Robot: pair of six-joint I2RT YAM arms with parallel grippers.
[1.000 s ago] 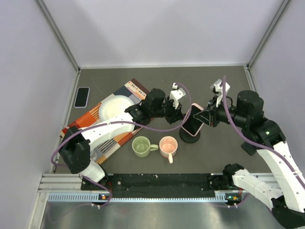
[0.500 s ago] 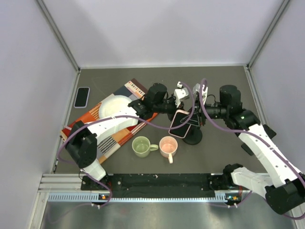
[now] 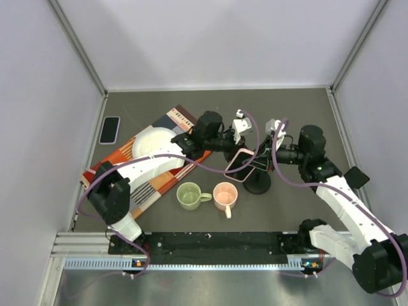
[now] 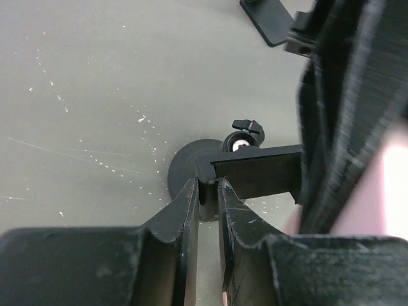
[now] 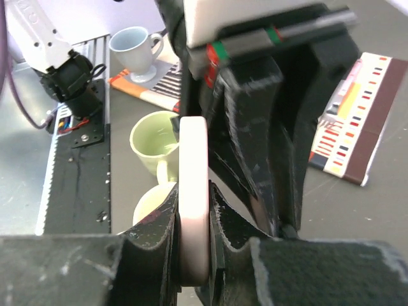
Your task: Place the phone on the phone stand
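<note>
The pink-cased phone (image 3: 238, 166) hangs tilted above the table (image 3: 299, 121), just left of the top of the black phone stand (image 3: 258, 184); whether it touches the stand cannot be told. The right gripper (image 5: 194, 209) pinches the phone edge-on between its fingers. The left gripper (image 4: 208, 191) is pressed onto the stand's flat cradle plate (image 4: 258, 177), above the round base. In front of the stand sit a pink mug (image 3: 225, 195) and a green mug (image 3: 189, 196). Farther left a white plate (image 3: 155, 141) lies on a patterned mat (image 3: 182, 119), and a second phone (image 3: 109, 129) lies at the table's left edge
</note>
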